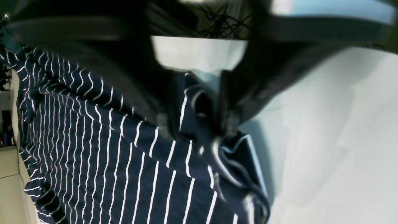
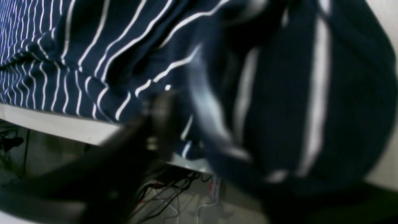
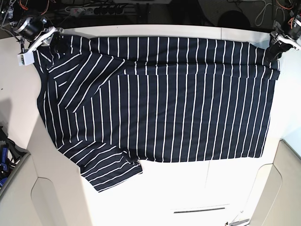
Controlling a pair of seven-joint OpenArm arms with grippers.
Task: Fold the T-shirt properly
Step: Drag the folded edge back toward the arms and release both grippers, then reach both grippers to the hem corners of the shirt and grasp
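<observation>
Base view: left tool (image 3: 273, 57) and right tool (image 3: 52, 43) each release T-shirt (image 3: 160, 99) corners

The T-shirt (image 3: 160, 99) covers the upper and middle of the frame. Bare bench (image 3: 188, 193) stays open along the bottom and at the far left and right edges. Cables (image 3: 94, 8) lie beyond the top edge.
</observation>
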